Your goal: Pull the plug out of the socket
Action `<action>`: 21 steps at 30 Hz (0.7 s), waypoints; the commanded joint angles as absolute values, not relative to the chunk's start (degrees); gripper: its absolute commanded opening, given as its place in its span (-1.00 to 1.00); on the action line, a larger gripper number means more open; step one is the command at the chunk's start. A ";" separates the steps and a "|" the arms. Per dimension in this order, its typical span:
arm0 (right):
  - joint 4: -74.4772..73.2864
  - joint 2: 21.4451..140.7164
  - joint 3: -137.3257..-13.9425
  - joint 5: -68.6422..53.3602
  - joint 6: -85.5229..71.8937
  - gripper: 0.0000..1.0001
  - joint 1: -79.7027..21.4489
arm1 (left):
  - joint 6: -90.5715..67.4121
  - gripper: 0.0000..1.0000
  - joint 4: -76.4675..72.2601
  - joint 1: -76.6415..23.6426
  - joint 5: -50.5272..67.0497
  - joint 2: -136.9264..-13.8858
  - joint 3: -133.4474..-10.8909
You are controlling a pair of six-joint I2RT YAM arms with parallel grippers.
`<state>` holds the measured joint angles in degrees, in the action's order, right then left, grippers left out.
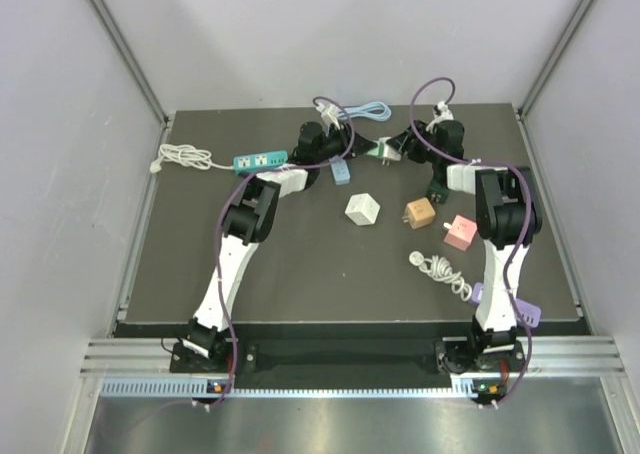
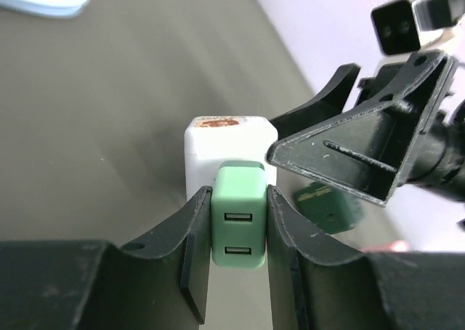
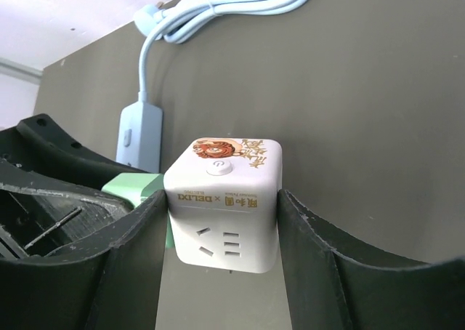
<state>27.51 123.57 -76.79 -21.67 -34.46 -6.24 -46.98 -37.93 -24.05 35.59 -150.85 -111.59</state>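
Observation:
A mint-green plug [image 2: 238,224] with two USB ports is pinched between the fingers of my left gripper [image 2: 236,193], which is shut on it. Its far end sits against a white cube socket [image 2: 218,145] with no gap showing. In the right wrist view the same socket [image 3: 225,206] is clamped by my right gripper [image 3: 221,199], with the green plug [image 3: 134,188] sticking out of its left side. Both grippers meet nose to nose above the back middle of the table, around the socket [image 1: 383,152].
On the dark mat lie a teal power strip [image 1: 260,161] with a white cord [image 1: 183,157], a coiled light-blue cable [image 1: 365,112], a blue adapter [image 1: 341,173], white [image 1: 362,211], orange [image 1: 419,215] and pink [image 1: 460,233] cubes, a dark green adapter [image 1: 436,189] and a white cable [image 1: 440,271].

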 commanded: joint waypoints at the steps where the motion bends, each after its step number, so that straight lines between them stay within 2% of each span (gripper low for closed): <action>1: 31.04 124.63 -78.22 -20.04 -36.74 -1.00 -4.04 | -29.92 -1.00 -29.93 -24.77 30.00 -142.49 -108.55; 2: 30.33 123.85 -78.22 -18.56 -35.26 -1.00 -4.39 | -24.31 -1.00 -26.40 -27.48 22.58 -140.56 -107.59; 3: 29.54 123.32 -77.96 -17.50 -34.37 -1.00 -4.66 | -20.08 -1.00 -23.06 -28.64 20.15 -137.49 -106.88; 6: 27.34 121.12 -77.26 -13.46 -31.03 -1.00 -5.36 | -18.71 -1.00 -27.32 -29.10 19.85 -134.74 -101.70; 9: 25.58 119.45 -76.64 -9.85 -28.30 -1.00 -5.62 | -28.71 -1.00 -34.35 -26.20 26.96 -137.53 -100.54; 12: 25.05 118.74 -76.38 -8.53 -27.60 -1.00 -5.63 | -50.74 -1.00 -53.28 -21.72 35.47 -145.50 -102.04; 13: 24.87 119.00 -76.55 -8.70 -27.60 -1.00 -5.63 | -62.46 -1.00 -62.75 -19.97 36.73 -147.98 -104.04; 15: 24.70 119.44 -77.25 -9.22 -27.95 -1.00 -5.63 | -68.18 -1.00 -65.92 -19.16 37.61 -152.20 -106.16; 18: 24.61 120.23 -77.87 -10.28 -28.56 -1.00 -5.63 | -58.93 -1.00 -54.27 -19.95 36.75 -146.91 -104.69; 19: 24.70 120.32 -77.78 -10.37 -28.56 -1.00 -5.63 | -47.23 -1.00 -48.31 -20.73 34.22 -144.34 -102.85; 21: 25.31 120.06 -77.52 -10.55 -28.48 -1.00 -5.63 | -35.74 -1.00 -35.15 -23.63 29.47 -138.03 -101.69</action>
